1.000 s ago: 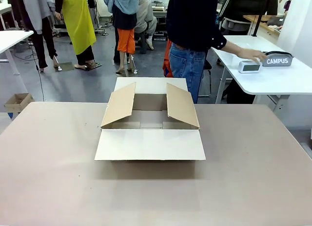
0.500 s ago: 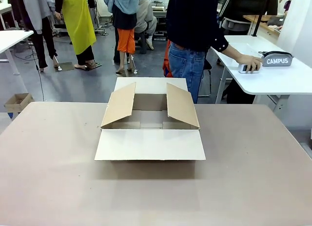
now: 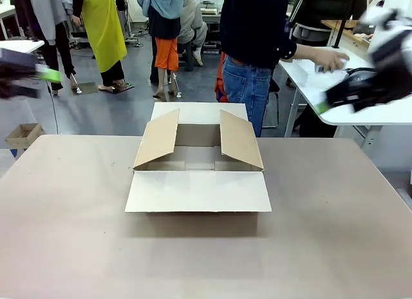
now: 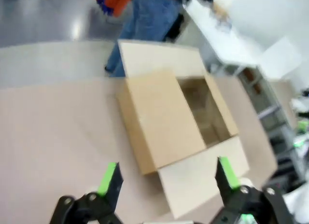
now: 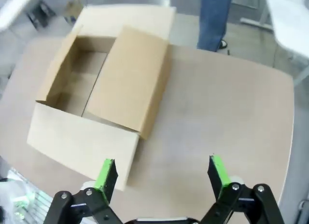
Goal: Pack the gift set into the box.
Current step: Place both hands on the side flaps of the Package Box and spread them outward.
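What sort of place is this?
Probably a robotics lab or workshop: the left gripper and right gripper hang above a table holding an open box; a white worktable and a person stand beyond.

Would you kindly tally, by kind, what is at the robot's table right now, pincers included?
Plain brown corrugated cardboard box, all four flaps open: 1
Black robot pincers with green pads, both open, left pincer and right pincer: 2
Total: 3
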{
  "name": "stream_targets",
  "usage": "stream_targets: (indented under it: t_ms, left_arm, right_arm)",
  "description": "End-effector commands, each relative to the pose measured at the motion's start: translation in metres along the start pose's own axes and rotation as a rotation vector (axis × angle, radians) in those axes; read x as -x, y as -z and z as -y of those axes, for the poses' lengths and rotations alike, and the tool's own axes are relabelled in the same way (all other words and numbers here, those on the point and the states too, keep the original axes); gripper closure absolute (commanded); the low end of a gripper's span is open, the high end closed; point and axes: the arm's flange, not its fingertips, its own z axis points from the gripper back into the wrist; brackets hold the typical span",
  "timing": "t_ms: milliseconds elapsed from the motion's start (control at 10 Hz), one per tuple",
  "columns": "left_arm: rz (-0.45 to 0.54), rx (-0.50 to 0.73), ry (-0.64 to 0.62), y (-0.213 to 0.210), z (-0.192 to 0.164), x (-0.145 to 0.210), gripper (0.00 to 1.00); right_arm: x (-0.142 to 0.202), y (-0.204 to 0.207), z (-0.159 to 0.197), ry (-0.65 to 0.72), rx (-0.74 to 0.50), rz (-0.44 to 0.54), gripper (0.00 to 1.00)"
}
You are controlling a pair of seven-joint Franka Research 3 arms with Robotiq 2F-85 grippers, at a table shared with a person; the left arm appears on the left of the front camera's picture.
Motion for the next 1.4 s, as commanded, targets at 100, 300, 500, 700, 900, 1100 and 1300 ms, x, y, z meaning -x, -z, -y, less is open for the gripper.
stream_targets:
  t_ms: [100, 300, 500, 700, 900, 1100, 1300]
  left_arm:
    - [-0.249, -0.241, 0.093, 0.090, 0.075, -0.038, 0.00]
    - [-0.331, -0.322, 0.133, 0.152, 0.101, -0.036, 0.00]
    - [-0.306, -0.262, 0.114, 0.160, 0.092, -0.016, 0.00]
    - [-0.306, -0.262, 0.114, 0.160, 0.092, -0.016, 0.00]
    - [-0.282, -0.284, 0.152, 0.171, 0.104, -0.019, 0.00]
    - [-0.335, -0.362, 0.154, 0.213, 0.121, -0.042, 0.00]
    - [-0.415, -0.484, 0.098, 0.260, 0.132, -0.063, 0.00]
  right_arm:
    - [0.017, 0.038, -0.062, -0.117, 0.167, 0.034, 0.00]
    - [0.054, 0.030, -0.070, -0.149, 0.199, 0.070, 0.00]
    - [0.013, 0.037, -0.091, -0.176, 0.161, 0.031, 0.00]
    - [0.013, 0.037, -0.091, -0.176, 0.161, 0.031, 0.00]
    - [-0.005, 0.048, -0.096, -0.247, 0.015, 0.033, 0.00]
    - [-0.010, 0.077, -0.118, -0.216, -0.077, 0.033, 0.00]
    - [-0.001, 0.103, -0.120, -0.207, -0.120, -0.028, 0.00]
